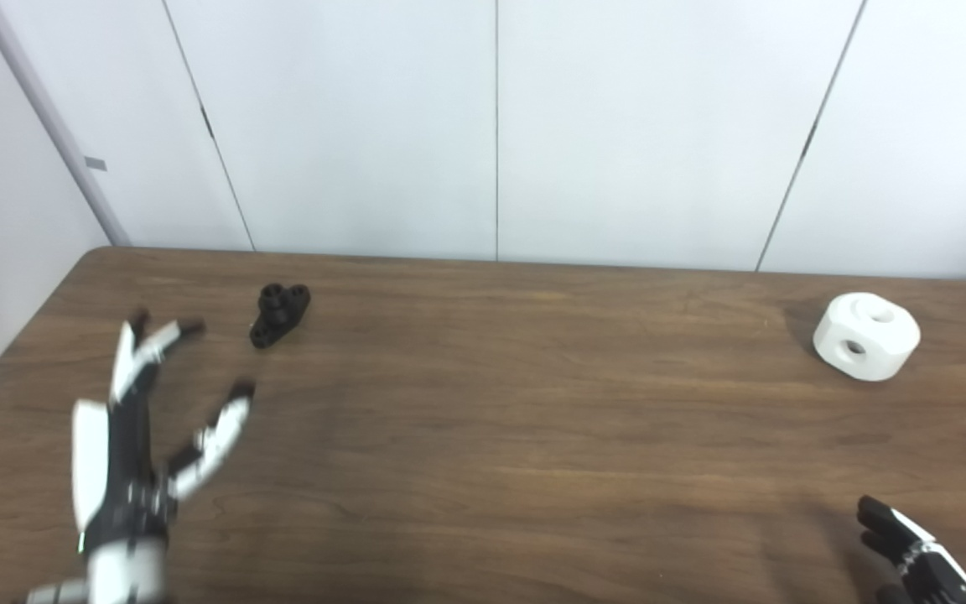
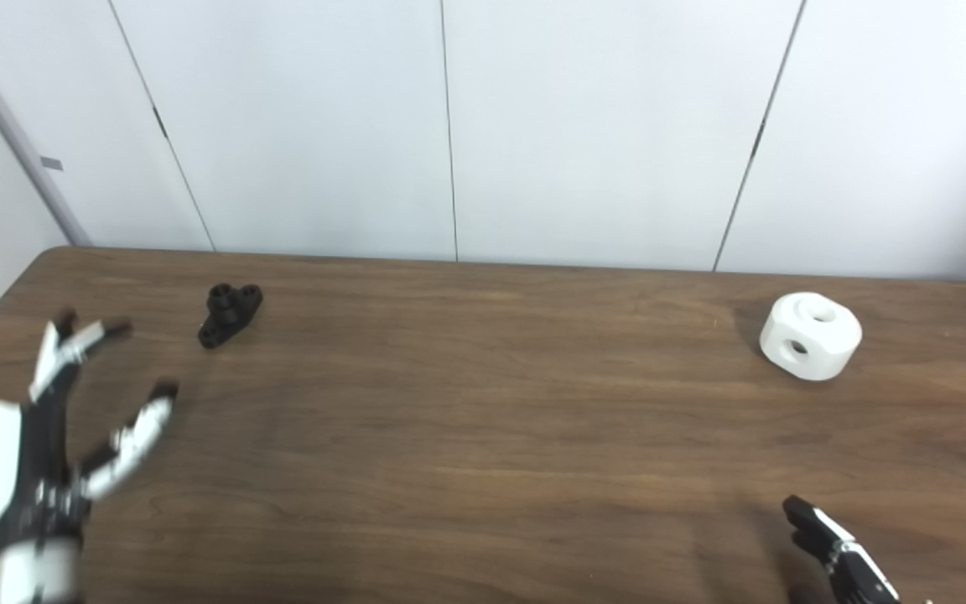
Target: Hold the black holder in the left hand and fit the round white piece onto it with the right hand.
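Note:
The black holder (image 1: pixel 279 314) lies on the brown table (image 1: pixel 500 403) at the far left, also in the right eye view (image 2: pixel 230 315). My left hand (image 1: pixel 143 428) is open with fingers spread, empty, near and left of the holder, not touching it. The round white piece (image 1: pixel 865 335) with holes stands at the far right, also in the right eye view (image 2: pixel 810 335). My right hand (image 1: pixel 915 554) shows only its fingertips at the bottom right corner, well short of the white piece; its state is unclear.
White wall panels (image 1: pixel 500 126) stand right behind the table's far edge. The table's left edge runs close to my left hand.

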`<action>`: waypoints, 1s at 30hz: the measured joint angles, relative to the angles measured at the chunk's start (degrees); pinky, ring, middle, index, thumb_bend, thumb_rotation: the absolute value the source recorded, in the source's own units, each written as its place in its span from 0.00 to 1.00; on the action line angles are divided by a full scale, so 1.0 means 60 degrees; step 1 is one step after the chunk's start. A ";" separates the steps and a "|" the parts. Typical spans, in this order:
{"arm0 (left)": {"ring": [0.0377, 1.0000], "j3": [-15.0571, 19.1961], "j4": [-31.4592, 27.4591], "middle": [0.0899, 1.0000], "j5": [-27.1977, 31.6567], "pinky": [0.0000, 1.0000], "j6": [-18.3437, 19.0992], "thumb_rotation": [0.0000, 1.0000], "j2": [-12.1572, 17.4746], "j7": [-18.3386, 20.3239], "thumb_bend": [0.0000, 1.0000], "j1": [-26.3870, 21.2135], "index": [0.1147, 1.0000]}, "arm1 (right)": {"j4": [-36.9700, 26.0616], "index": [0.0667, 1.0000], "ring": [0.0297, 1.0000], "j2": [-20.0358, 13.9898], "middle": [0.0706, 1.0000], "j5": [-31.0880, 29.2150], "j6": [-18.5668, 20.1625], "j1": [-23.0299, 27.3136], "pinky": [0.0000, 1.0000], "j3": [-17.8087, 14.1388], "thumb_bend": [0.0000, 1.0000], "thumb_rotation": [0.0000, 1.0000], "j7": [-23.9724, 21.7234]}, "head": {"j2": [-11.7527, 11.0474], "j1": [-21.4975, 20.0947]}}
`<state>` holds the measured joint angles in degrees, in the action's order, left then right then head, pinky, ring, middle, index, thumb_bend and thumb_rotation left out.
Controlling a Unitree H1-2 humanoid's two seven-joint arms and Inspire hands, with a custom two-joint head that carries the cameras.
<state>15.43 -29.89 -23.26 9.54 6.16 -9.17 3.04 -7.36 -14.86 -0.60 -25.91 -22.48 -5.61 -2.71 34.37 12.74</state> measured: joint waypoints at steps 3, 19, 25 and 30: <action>1.00 0.0197 -0.0107 1.00 -0.0363 1.00 0.0696 0.24 0.0153 0.0011 0.75 -0.0758 0.83 | 0.0000 0.80 0.88 -0.0003 0.87 -0.0012 -0.0033 0.0045 0.87 -0.0021 0.15 0.70 -0.0119 | -0.0117 0.0205; 1.00 -0.0478 0.2052 1.00 -0.2499 1.00 0.2746 0.36 0.0505 -0.0272 1.00 -0.2878 0.88 | 0.0329 0.82 0.86 -0.0041 0.86 0.0112 -0.0044 0.0343 0.80 -0.0270 0.08 0.78 -0.0291 | -0.0674 0.0909; 1.00 -0.0511 0.2894 1.00 -0.3305 1.00 0.2907 0.39 0.0116 -0.0077 1.00 -0.3183 0.93 | 0.0346 0.81 0.86 -0.0044 0.86 0.0252 -0.0044 0.0389 0.79 -0.0273 0.08 0.85 -0.0283 | -0.0820 0.1026; 1.00 -0.0528 0.3681 1.00 -0.3344 1.00 0.2929 0.38 -0.0035 -0.0244 1.00 -0.3385 0.92 | 0.0376 0.80 0.86 -0.0050 0.86 0.0268 -0.0044 0.0429 0.78 -0.0271 0.08 0.88 -0.0280 | -0.0981 0.1085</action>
<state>12.27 -7.81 -43.33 27.11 5.95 -10.63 -17.27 -5.10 -15.15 1.01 -26.17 -19.91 -7.24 -4.39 28.48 19.25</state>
